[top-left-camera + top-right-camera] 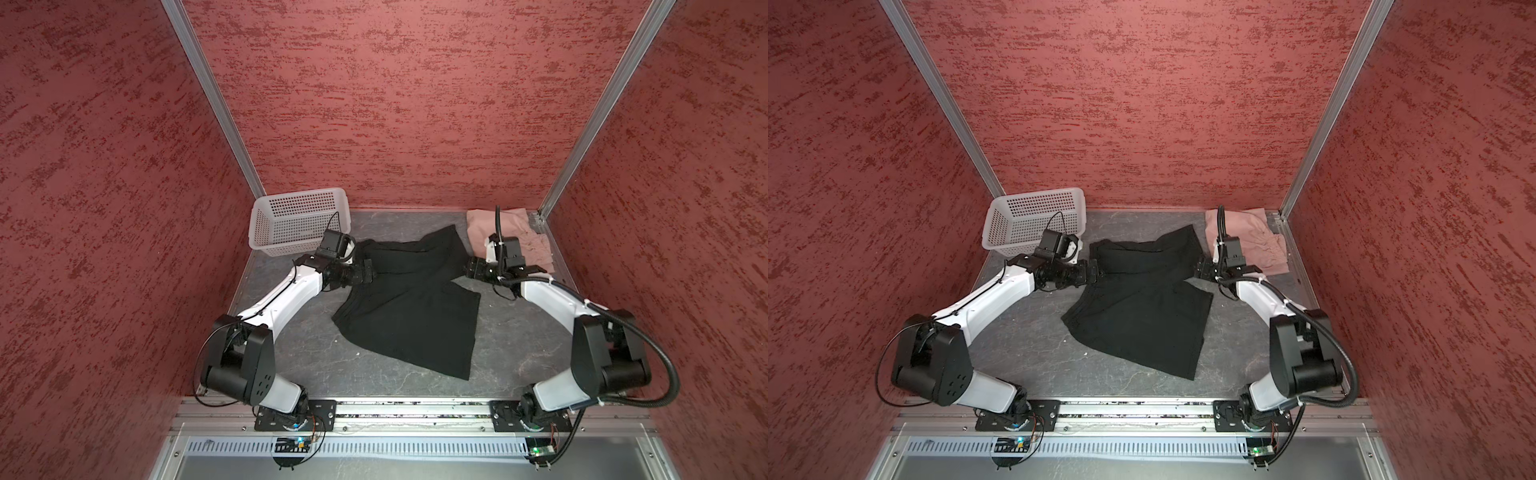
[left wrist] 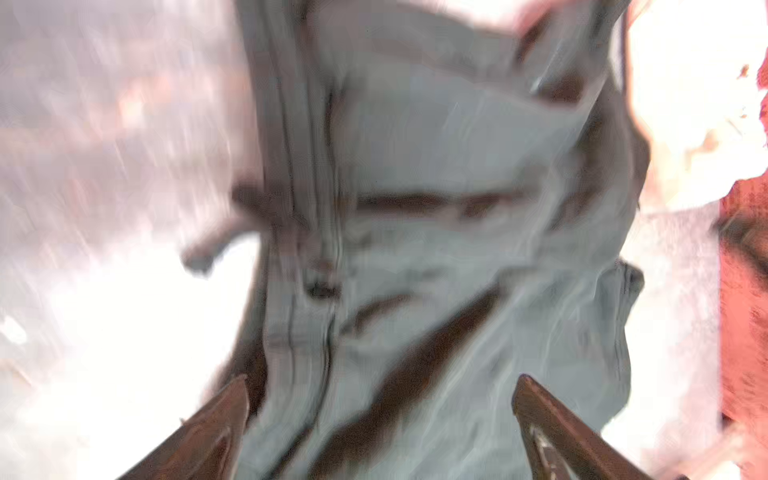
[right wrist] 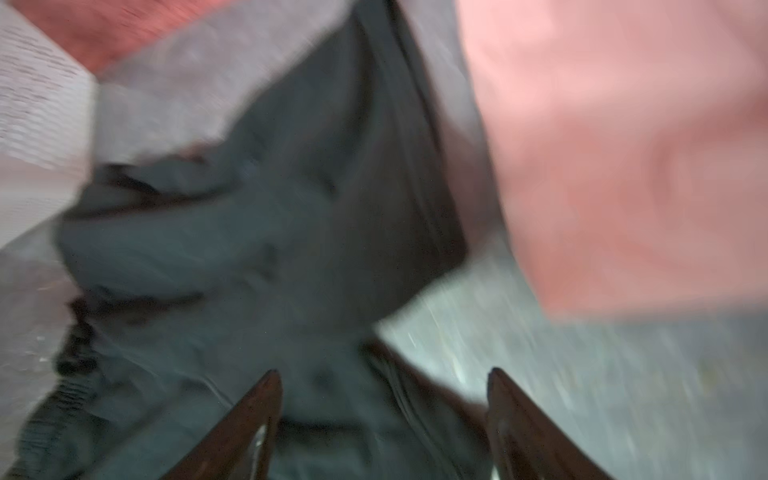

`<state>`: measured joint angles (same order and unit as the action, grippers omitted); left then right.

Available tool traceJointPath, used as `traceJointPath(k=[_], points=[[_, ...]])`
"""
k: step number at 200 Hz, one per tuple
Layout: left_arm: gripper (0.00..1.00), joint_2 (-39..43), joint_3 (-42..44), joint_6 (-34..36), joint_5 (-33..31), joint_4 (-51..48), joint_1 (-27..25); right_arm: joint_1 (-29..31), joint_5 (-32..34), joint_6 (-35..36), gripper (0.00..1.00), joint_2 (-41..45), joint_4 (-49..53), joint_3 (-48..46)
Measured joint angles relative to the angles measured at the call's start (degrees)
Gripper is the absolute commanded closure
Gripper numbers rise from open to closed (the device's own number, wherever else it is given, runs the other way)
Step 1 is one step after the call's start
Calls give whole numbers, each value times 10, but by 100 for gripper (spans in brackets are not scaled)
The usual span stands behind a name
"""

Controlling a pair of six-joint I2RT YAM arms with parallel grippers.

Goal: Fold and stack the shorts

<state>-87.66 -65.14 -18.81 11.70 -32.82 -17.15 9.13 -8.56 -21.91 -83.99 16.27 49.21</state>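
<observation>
Spread across the grey marbled table (image 1: 291,365), we see the black shorts (image 1: 409,307) lying flat and matte, waistband toward the left arm and two legs fanning out toward the right arm, so their long axis runs from the back of the table toward the front. Beyond the waistband end of the black shorts stands the white basket (image 1: 291,208), rigid perforated plastic. Beyond their far leg the pink shorts (image 1: 530,239) lie as a thin, soft folded bundle, just beside that leg with a strip of table between. The left gripper (image 1: 369,272) sits at the waistband edge, fingers (image 2: 224,415) spread wide over the stitched band, pinching nothing. The right gripper (image 1: 469,268) sits at the opposite edge by the far leg, jaws likewise apart and empty. We judge the next fold starts from these two edges, with the left arm nearer what looks like the drawstring (image 2: 203,255)
</observation>
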Motion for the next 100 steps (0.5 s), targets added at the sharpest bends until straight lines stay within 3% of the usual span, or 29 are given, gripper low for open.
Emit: traceJointPath(k=[24,53,75,100], points=[[1,-46,-17,13,-3,23,9,0,12,-26,29,41,13,-64],[1,-48,44,12,12,44,13,0,14,-43,37,46,-8,-100],[1,-36,112,-2,31,64,10,0,9,-47,57,17,-39,-105],[1,-16,179,-22,35,83,0,0,2,-47,71,-45,-72,-98]])
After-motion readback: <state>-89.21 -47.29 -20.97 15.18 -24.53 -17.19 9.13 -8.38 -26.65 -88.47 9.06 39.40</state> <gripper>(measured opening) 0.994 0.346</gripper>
